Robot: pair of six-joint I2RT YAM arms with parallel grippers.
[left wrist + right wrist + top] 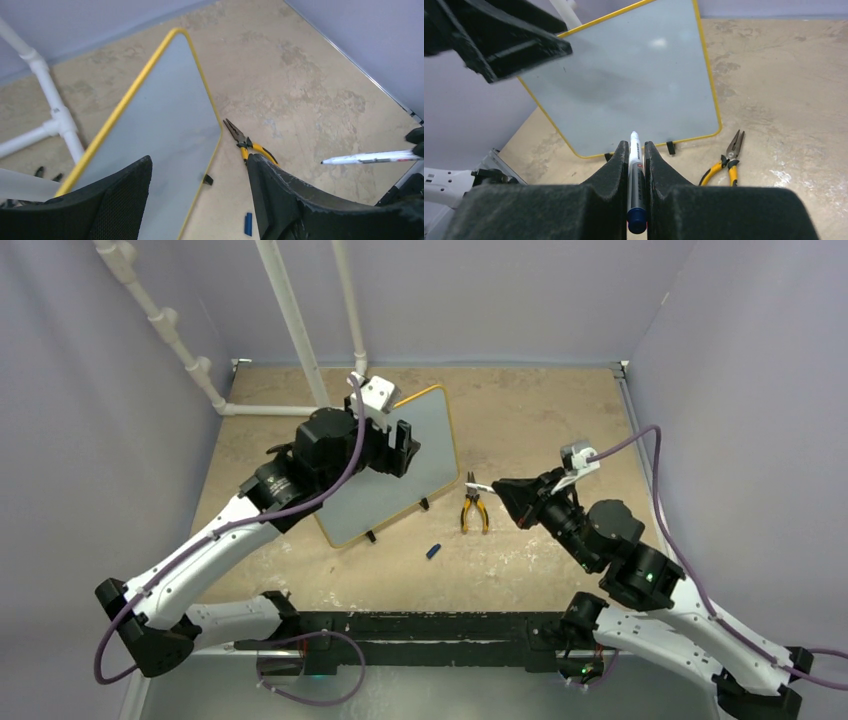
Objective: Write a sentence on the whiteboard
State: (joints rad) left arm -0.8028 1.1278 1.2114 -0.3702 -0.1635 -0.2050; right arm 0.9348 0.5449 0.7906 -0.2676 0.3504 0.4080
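The whiteboard [400, 502] [165, 115] [639, 75] lies on the tan table, yellow-framed, with small black feet. Its face shows only faint grey smudges; no sentence is written yet. My left gripper [408, 445] [199, 160] hovers open over the board, with nothing between its fingers. My right gripper [500, 488] [636, 145] is shut on a white marker [635, 175] [370, 158] with a blue end. The uncapped tip points at the board's near edge and stays apart from it.
Yellow-handled pliers [474, 510] [247, 144] [726, 160] lie just right of the board. A small blue cap [433, 551] [248, 224] rests on the table in front of it. A white pipe frame [290, 330] [55, 110] stands behind the board's left side.
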